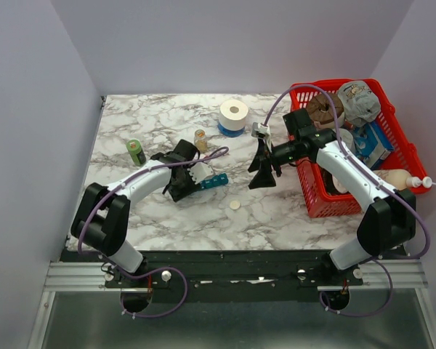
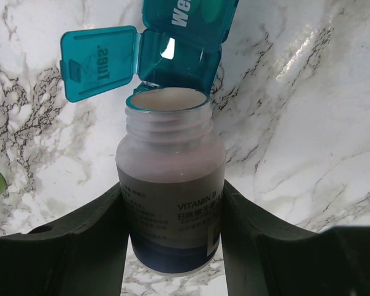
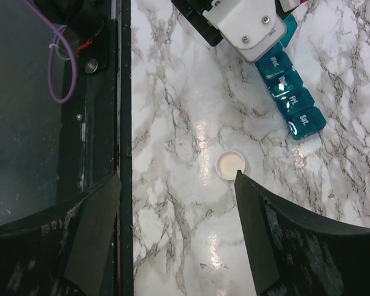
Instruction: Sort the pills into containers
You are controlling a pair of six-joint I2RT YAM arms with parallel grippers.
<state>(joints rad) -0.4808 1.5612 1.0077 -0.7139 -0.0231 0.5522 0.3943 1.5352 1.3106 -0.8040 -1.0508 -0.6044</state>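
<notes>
The containers are a teal strip of lidded compartments (image 1: pixel 215 180) (image 2: pixel 185 37) (image 3: pixel 290 98) lying on the marble table. One lid (image 2: pixel 98 61) stands flipped open. My left gripper (image 1: pixel 195 174) (image 2: pixel 172 191) is shut on an uncapped white vitamin bottle (image 2: pixel 169 197), whose open mouth (image 2: pixel 166 102) points at the open compartment. No pills show in any view; the bottle's frosted wall hides its inside. My right gripper (image 1: pixel 264 178) (image 3: pixel 176 179) hangs open above the table, nothing between its fingers, right of the strip.
A small white cap (image 1: pixel 235 206) (image 3: pixel 230 165) lies near the right finger. A red mesh basket (image 1: pixel 316 200) of items stands at the right. A tape roll (image 1: pixel 234 115), an amber jar (image 1: pixel 200 139) and a green bottle (image 1: pixel 136 151) stand behind. The table's front rail (image 3: pixel 124 123) is close.
</notes>
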